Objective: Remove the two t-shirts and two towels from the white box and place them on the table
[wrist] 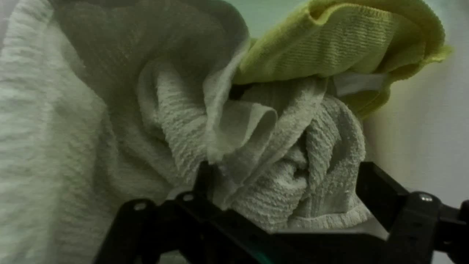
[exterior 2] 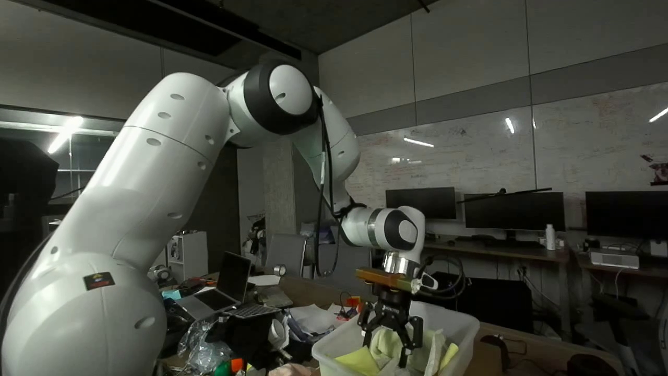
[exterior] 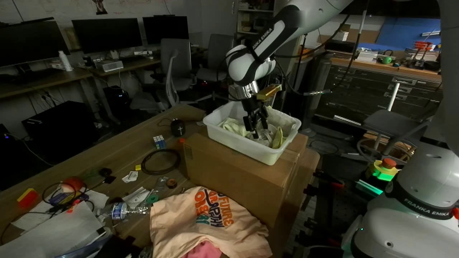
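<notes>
The white box (exterior: pixel 238 143) stands on a brown cardboard box and shows in both exterior views (exterior 2: pixel 334 342). Inside lie crumpled whitish towel cloth (wrist: pixel 271 205) and a yellow cloth (wrist: pixel 329 47). Yellow cloth also shows in an exterior view (exterior 2: pixel 360 360). I cannot tell how many pieces are in the box. My gripper (wrist: pixel 285 179) points down inside the box, fingers wide apart, with whitish towel cloth between and below them. It also shows in both exterior views (exterior: pixel 259 129) (exterior 2: pixel 387 345). A peach t-shirt with printed letters (exterior: pixel 211 215) lies on the table (exterior: pixel 118 157), pink cloth (exterior: pixel 204 249) showing under it.
The cardboard box (exterior: pixel 233 175) raises the white box above the table. Around it lie a cable coil (exterior: pixel 160 173), a puzzle cube (exterior: pixel 159 142), a black round speaker (exterior: pixel 178 128), a plastic bottle (exterior: pixel 123 210) and papers (exterior: pixel 64 229). A laptop (exterior 2: pixel 214 300) stands farther off.
</notes>
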Robot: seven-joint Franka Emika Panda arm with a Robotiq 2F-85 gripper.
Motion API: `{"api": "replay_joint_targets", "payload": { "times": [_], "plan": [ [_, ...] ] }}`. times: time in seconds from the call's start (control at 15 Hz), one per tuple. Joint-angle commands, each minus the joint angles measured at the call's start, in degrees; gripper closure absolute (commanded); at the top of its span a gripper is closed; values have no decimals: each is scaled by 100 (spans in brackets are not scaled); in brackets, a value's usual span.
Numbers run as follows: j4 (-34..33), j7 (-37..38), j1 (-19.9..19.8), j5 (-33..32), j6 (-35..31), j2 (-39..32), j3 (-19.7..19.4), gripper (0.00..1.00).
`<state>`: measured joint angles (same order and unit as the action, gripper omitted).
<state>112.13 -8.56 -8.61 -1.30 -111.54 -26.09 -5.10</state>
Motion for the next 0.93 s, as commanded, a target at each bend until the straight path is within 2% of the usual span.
{"api": "replay_joint_targets", "payload": {
  "times": [0.0,0.67,0.73,0.8,0.87],
  "plan": [
    [119,32,-37,41,85,-54,-5,0],
    [307,185,-10,-36,-1,-176,-52,0],
    [310,165,-4,-60,-7,-185,-49,25],
    [313,190,1,-57,-29,-189,-51,26],
    [310,197,3,-59,-25,-193,-52,32]
  ]
}}
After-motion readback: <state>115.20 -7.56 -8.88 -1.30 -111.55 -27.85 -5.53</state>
